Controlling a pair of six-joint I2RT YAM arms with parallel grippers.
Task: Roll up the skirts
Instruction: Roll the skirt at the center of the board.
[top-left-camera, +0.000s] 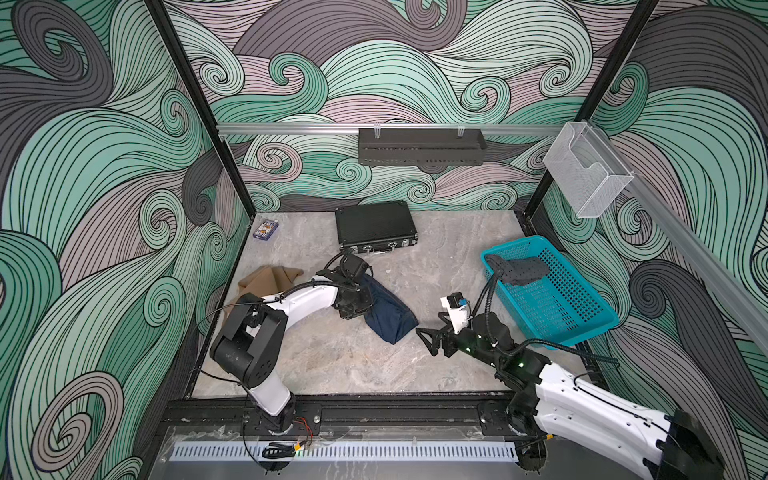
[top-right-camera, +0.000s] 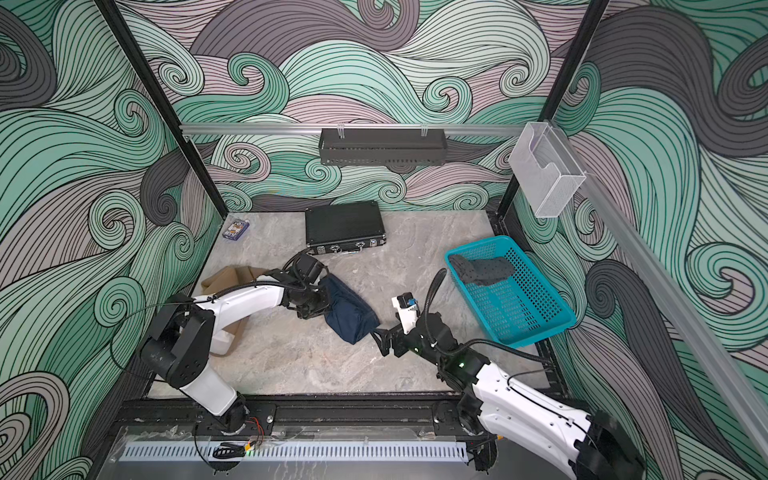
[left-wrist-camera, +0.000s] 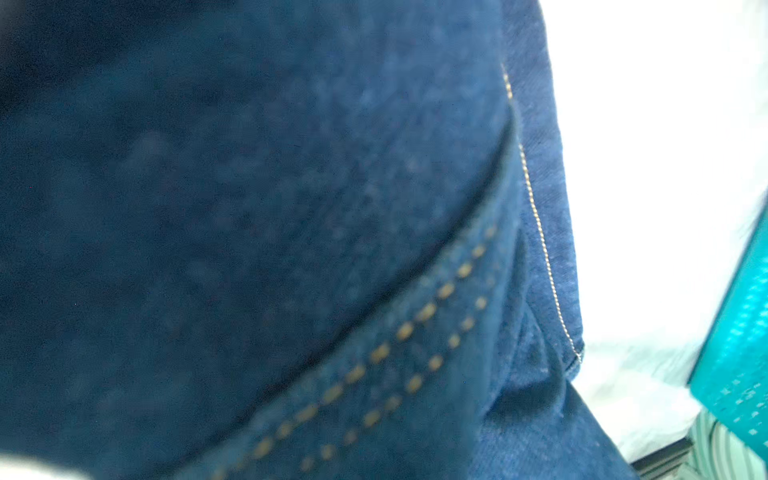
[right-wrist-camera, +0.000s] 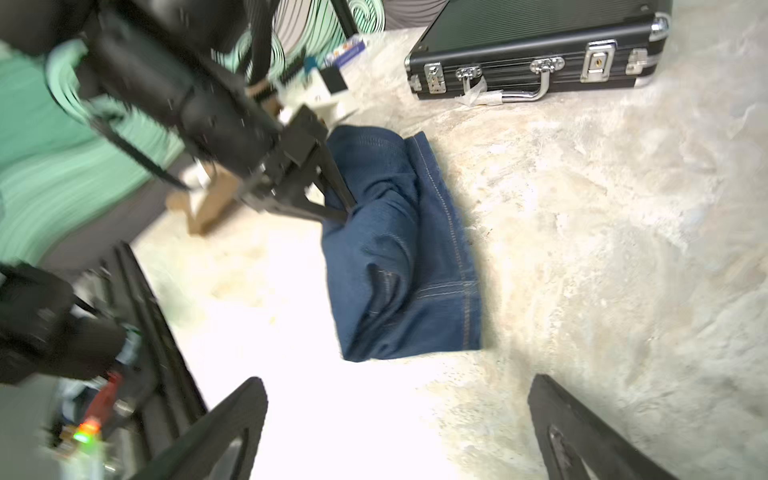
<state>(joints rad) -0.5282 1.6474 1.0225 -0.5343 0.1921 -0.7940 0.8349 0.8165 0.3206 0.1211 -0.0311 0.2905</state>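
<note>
The dark blue denim skirt (top-left-camera: 388, 311) (top-right-camera: 349, 309) (right-wrist-camera: 399, 257) lies in a folded bundle mid-table and fills the left wrist view (left-wrist-camera: 291, 208). My left gripper (top-left-camera: 359, 307) (top-right-camera: 322, 305) (right-wrist-camera: 343, 210) is shut on the edge of it nearest the left arm. My right gripper (top-left-camera: 426, 341) (top-right-camera: 380, 343) (right-wrist-camera: 397, 379) stands open, nothing between its fingers, a little short of the bundle's near end. The tan skirt (top-left-camera: 266, 280) (top-right-camera: 226, 276) lies crumpled at the left, partly under the left arm. In the teal basket (top-left-camera: 552, 307) (top-right-camera: 515, 307) (left-wrist-camera: 739, 332) lies the rolled dark grey dotted skirt (top-left-camera: 517, 270) (top-right-camera: 484, 270).
A black hard case (top-left-camera: 376, 226) (right-wrist-camera: 532, 50) lies at the back centre. A small printed box (top-left-camera: 266, 230) sits in the back left corner. A black shelf (top-left-camera: 422, 146) and a clear holder (top-left-camera: 586, 174) hang on the walls.
</note>
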